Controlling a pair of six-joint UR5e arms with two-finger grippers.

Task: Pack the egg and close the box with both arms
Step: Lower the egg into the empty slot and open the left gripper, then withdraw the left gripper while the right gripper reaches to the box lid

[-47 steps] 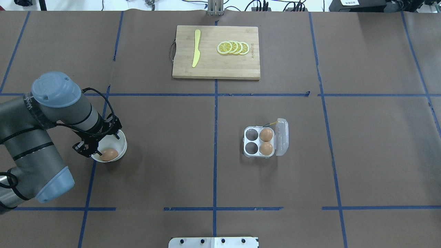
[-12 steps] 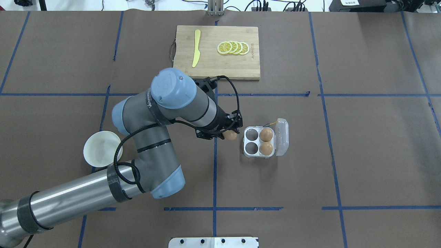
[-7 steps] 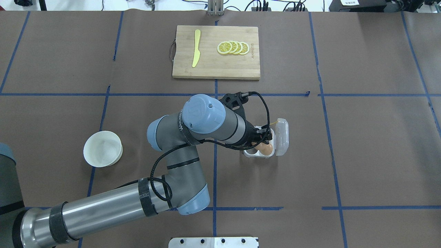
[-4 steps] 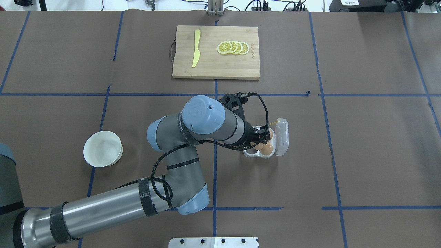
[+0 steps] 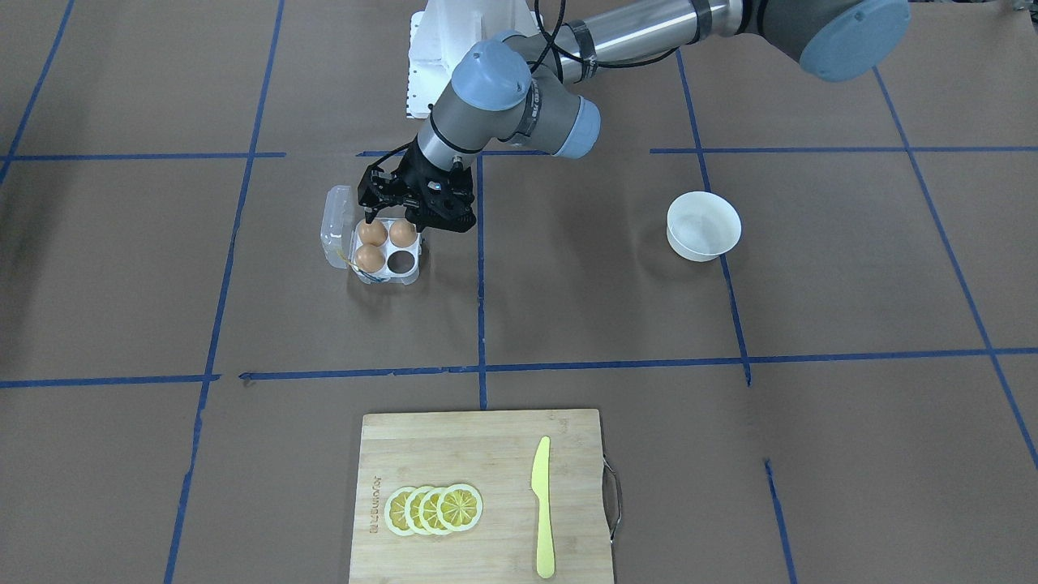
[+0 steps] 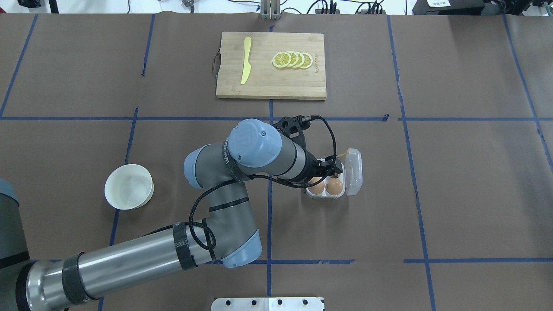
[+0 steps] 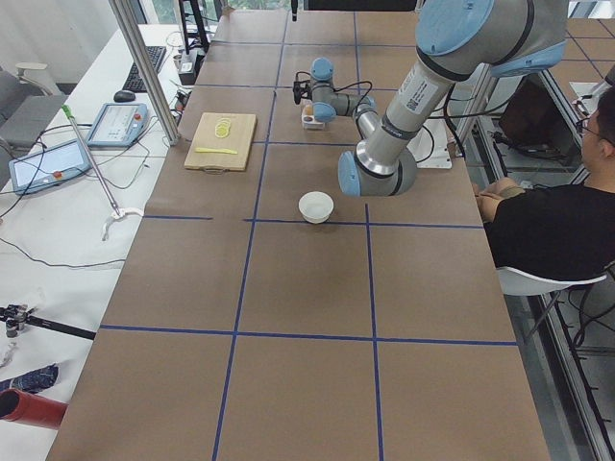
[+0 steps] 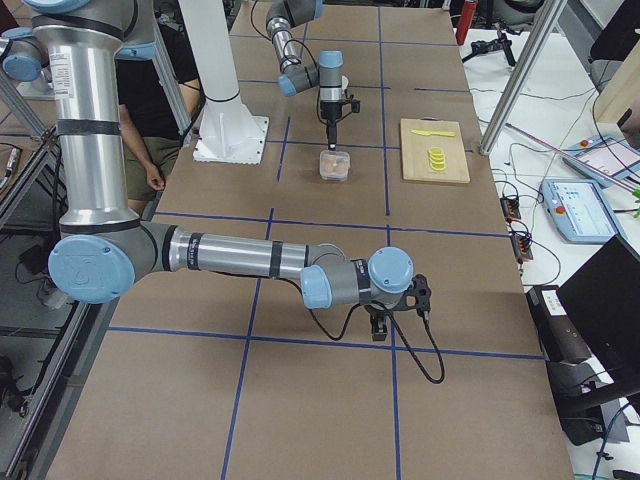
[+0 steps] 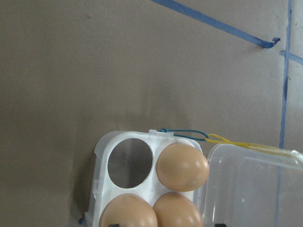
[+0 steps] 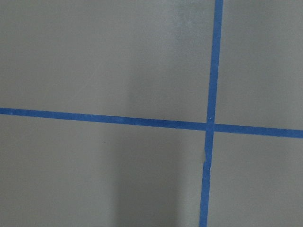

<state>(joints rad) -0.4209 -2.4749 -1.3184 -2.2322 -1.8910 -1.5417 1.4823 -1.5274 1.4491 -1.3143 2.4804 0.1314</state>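
The egg [image 5: 402, 234] sits in the box [image 9: 100, 165], in the cell away from the lid [image 9: 251, 184] on the robot's side. The left hand [image 5: 397, 217] hangs just above it with its jaws spread wide and gripping nothing. No contact between hand and egg can be made out.

The box lies open on the worktop [image 5: 811, 324] with its clear lid standing up along the tray's side. It holds three brown eggs. A second egg [image 5: 372, 233] and a third egg [image 5: 369, 258] fill the two cells along the lid. The fourth cell, next to the egg and farther from the robot, shows as a dark round hole. A yellow string [image 9: 241, 143] runs from the box's far edge over the lid.

A white bowl [image 5: 704, 253] stands well apart from the box, on the side away from the lid. A cutting board [image 5: 486, 454] with lemon slices [image 5: 434, 509] and a yellow knife [image 5: 542, 511] lies beyond the box, away from the robot.

In the overhead view the left arm's wrist covers the far half of the box. The left wrist view cuts off the two nearer eggs and shows the fingertips [image 9: 111, 224] only as dark tips at its lower edge. The right hand [image 8: 380, 326] hangs low over the worktop, well apart from the box. Whether it is spread or closed I cannot tell, since its own camera shows only paper and blue tape [image 10: 118, 119].
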